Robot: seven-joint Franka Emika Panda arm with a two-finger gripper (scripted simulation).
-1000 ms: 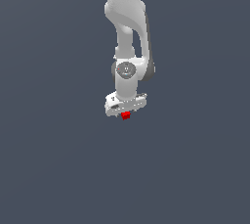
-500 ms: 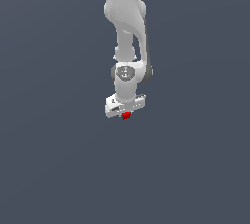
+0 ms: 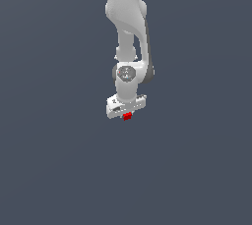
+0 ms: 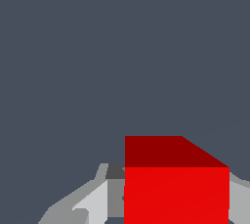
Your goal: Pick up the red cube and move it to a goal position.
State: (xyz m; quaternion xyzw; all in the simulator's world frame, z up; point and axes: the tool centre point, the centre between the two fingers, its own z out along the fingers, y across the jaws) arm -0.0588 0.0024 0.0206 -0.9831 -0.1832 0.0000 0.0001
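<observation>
In the exterior view we have the arm [image 3: 129, 27] reaching straight down the middle of the picture, with the red cube [image 3: 127, 116] sitting right under the white gripper [image 3: 127, 115]. The cube looks tucked up against the underside of the hand, so we judge the grip to be made and the carrying to be still to come. What is left, as far as we can say, is to bring the cube to its goal and hold it there; no goal marker shows anywhere here, so we cannot tell how near the end we are. We also cannot tell from this view whether the cube is clear of the worktop [image 3: 54, 160] or still on it, since no shadow or edge gives height.

The wrist view brings us close. The red cube [image 4: 177, 193] fills the lower part of the picture, with a pale finger [image 4: 90, 203] pressed to one face and a sliver of the other finger [image 4: 238, 198] at the opposite face. We read the fingers as closed in on the cube, gripping it from both sides.

The surroundings are one flat, even slate-grey field in both views: no seams, no walls, no other objects, no clutter.
</observation>
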